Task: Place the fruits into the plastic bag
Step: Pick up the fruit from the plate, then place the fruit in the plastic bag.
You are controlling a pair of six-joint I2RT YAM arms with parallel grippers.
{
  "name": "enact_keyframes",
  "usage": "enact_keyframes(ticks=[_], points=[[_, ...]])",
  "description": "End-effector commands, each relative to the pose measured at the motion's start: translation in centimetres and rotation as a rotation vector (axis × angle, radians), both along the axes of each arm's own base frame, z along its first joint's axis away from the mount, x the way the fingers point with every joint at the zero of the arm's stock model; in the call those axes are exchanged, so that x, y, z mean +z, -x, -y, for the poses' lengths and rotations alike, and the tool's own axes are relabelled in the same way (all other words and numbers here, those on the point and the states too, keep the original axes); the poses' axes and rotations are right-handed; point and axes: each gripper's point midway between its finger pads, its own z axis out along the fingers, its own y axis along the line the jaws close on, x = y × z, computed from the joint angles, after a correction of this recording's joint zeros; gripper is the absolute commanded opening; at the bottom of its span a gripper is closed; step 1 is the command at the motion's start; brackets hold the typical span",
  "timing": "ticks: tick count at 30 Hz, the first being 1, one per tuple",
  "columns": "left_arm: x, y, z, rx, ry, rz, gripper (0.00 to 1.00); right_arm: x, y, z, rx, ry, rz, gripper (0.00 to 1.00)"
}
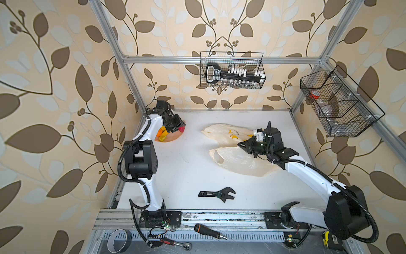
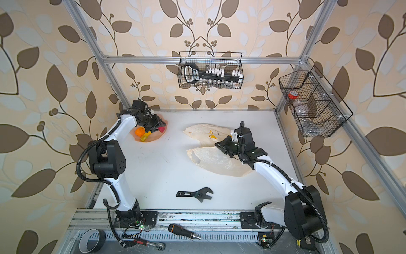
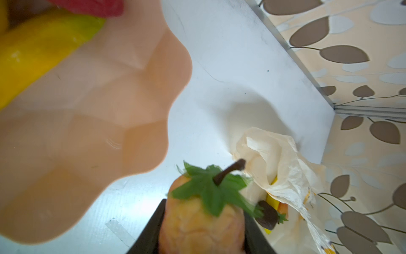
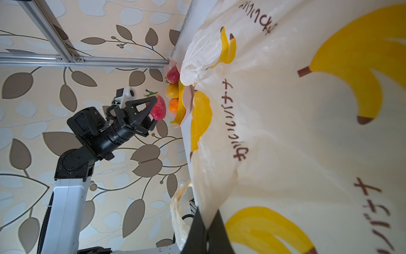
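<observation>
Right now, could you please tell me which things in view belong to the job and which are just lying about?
Job: bag, pinched by the right gripper; red fruit in the left gripper; other fruits on the dish.
Lying about: wrench, screwdriver, ratchet, tape roll.

looks like a robot lab test cell, not a real room. the white table (image 1: 186, 158) is boxed in by an aluminium frame (image 1: 167, 59) with leafy wallpaper (image 1: 55, 88) behind. the left arm (image 1: 151, 198) and right arm (image 1: 307, 173) are bolted to a rail (image 1: 219, 216) along its front edge. a wire basket (image 1: 232, 70) hangs above its back, a second basket (image 1: 338, 103) above its right side. a wrench (image 1: 217, 194) lies on it, with a screwdriver (image 1: 209, 231), ratchet (image 1: 175, 243) and tape roll (image 1: 118, 239) just in front.
</observation>
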Motion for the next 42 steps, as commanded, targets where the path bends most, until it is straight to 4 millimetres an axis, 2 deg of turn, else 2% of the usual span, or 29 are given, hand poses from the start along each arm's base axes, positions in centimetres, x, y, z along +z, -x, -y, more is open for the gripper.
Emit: enact_keyframes(ticks=[1, 13, 20, 23, 28, 32, 42], points=[[3.8, 0.8, 2.7, -0.030, 0.123, 0.065, 0.23, 1.6, -0.6, -0.4, 0.004, -0.016, 0.044, 0.00], [1.5, 5.2, 8.6, -0.149, 0.158, -0.025, 0.23, 1.5, -0.7, -0.4, 0.006, -0.022, 0.041, 0.00], [-1.2, 8.4, 12.3, -0.198, 0.203, -0.104, 0.22, 1.4, -0.8, -0.4, 0.006, -0.021, 0.038, 0.00], [-2.0, 8.9, 14.0, -0.218, 0.223, -0.124, 0.22, 1.3, -0.9, -0.5, 0.007, -0.023, 0.037, 0.00], [-2.4, 8.4, 16.1, -0.235, 0.243, -0.128, 0.22, 1.4, -0.9, -0.5, 0.007, -0.023, 0.037, 0.00], [-2.4, 8.2, 19.1, -0.279, 0.282, -0.137, 0.22, 1.2, -0.9, -0.6, 0.010, -0.025, 0.032, 0.00], [-3.9, 9.4, 29.1, -0.332, 0.393, -0.202, 0.22, 1.4, -1.1, -1.4, 0.019, -0.052, 0.033, 0.00]])
